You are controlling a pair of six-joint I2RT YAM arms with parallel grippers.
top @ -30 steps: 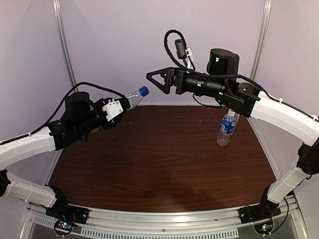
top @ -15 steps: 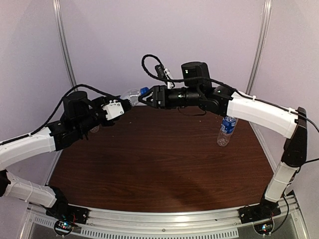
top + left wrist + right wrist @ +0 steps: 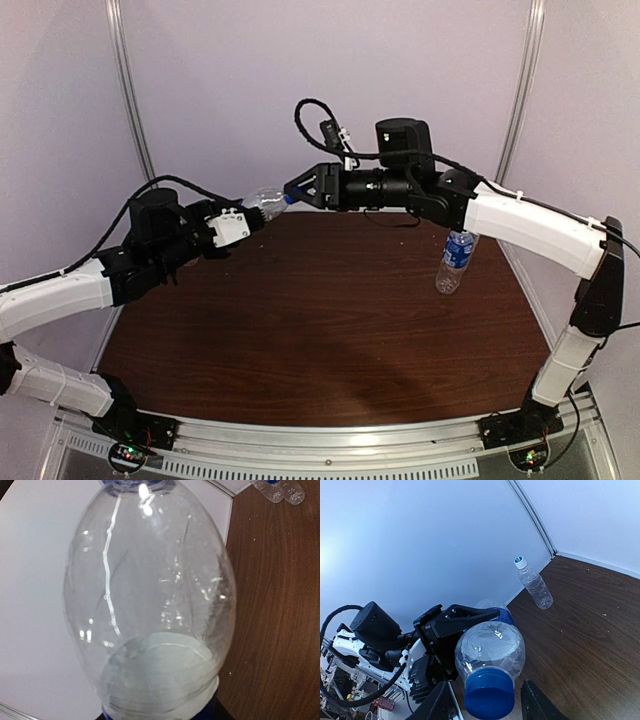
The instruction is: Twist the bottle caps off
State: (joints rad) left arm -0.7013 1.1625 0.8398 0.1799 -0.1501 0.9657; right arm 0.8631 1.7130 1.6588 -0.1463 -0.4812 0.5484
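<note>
1. Where the two arms met above the table's (image 3: 300, 330) 11 o'clock edge, we found the left claw (image 3: 249, 211) clamped on a clear bottle (image 3: 264, 198). It was held off the wood with its neck aimed toward 3 o'clock.
2. The dark blue cap (image 3: 287, 197) sat on that neck, between the fingers of the right claw (image 3: 298, 188).
3. Right claw: jaws apart, straddling the cap. In its wrist view we noted a slim gap between the cap and each finger (image 3: 438, 704).
4. A labelled bottle (image 3: 454, 262) stood upright at the table's 2 o'clock, its top partly behind the right arm.
5. Right wrist view: another bottle (image 3: 536, 587) stood upright near the wall at 1 o'clock from the held cap, wearing a white-and-blue cap (image 3: 520, 561).
6. Left wrist view: the held bottle filled the frame. Two more bottles (image 3: 292, 494) sat just beside each other at 1 o'clock; we could not tell if they stood or lay.
</note>
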